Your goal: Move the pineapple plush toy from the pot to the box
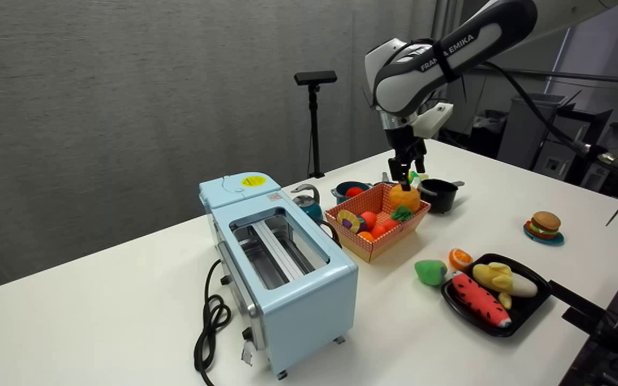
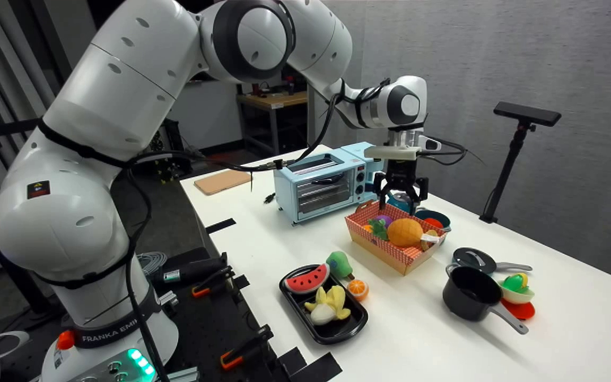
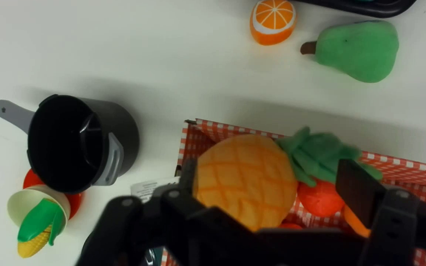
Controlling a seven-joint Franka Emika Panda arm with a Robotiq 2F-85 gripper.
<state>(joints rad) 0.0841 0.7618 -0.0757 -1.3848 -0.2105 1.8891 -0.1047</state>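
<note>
One white desk (image 2: 417, 339) spreads beneath the one robot arm (image 2: 136, 69) I operate from afar. One light-blue toaster (image 1: 311, 316) stands near one red-checked box (image 2: 374, 250); one black tray (image 2: 340, 329) lies flat, and one pot (image 3: 65, 147) stands upright near the box's end. The one pineapple plush toy (image 3: 246, 181) lies on its side inside the box, apart from the pot, its green leaves by a long rim. Above the box, my two fingers (image 3: 359, 192) stand wide apart; whether a tip touches the toy, I cannot tell. On the tray rest two: one watermelon slice (image 2: 308, 279) and one peeled banana (image 2: 331, 305). One green pear (image 3: 361, 51) lies beside the tray, one burger (image 1: 545, 222) farther off, and one orange half (image 3: 274, 22) just beside the pear.
</note>
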